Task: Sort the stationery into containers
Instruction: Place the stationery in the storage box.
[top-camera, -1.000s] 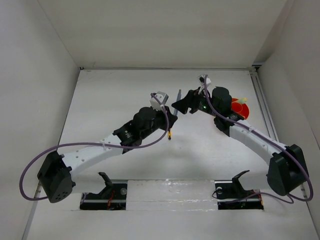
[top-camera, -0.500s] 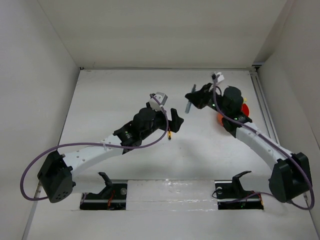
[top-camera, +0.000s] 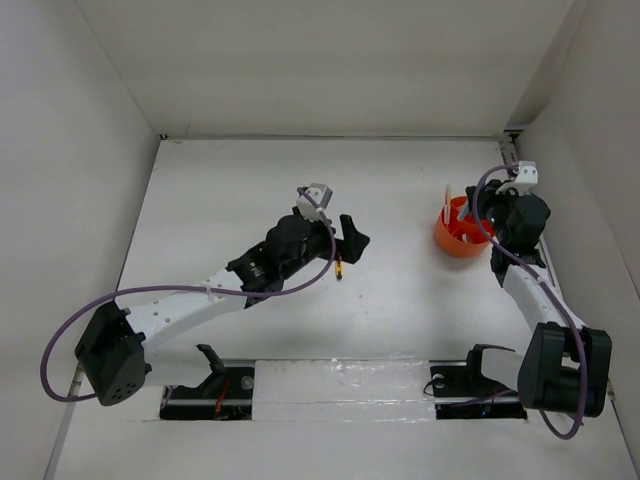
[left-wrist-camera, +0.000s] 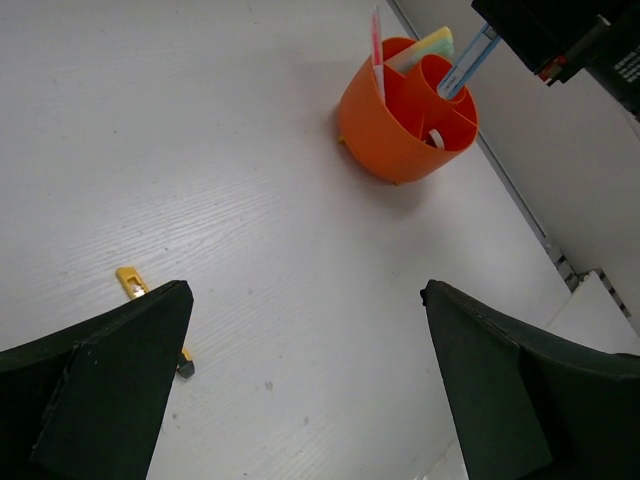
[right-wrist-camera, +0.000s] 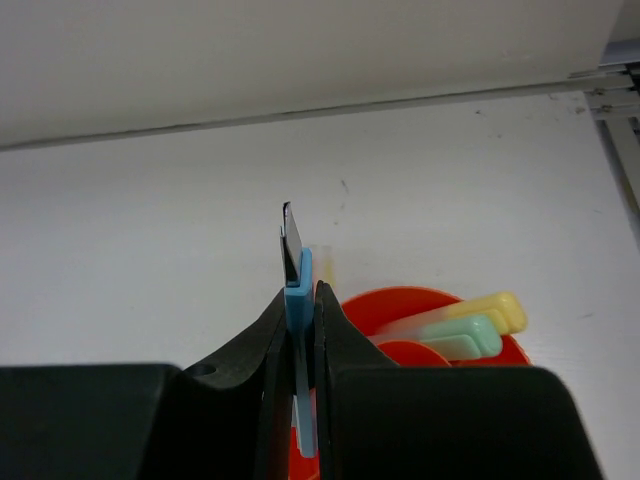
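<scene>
Right gripper (right-wrist-camera: 300, 303): jaws pinching blue pen (right-wrist-camera: 299, 280) above orange tub (left-wrist-camera: 375, 125) | left gripper (left-wrist-camera: 305, 295): jaws spread, over desk (left-wrist-camera: 290, 225) near yellow-black utility knife

no readable text, label, brand, number or sign shows in any of the three views.

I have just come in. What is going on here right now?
The right gripper holds a blue pen over the orange tub, with the pen's lower end inside it. The tub also contains a red pen, a pale yellow pen and a pale green pen. The left gripper hangs open above the table, near a yellow-black utility knife not yet picked up.
</scene>
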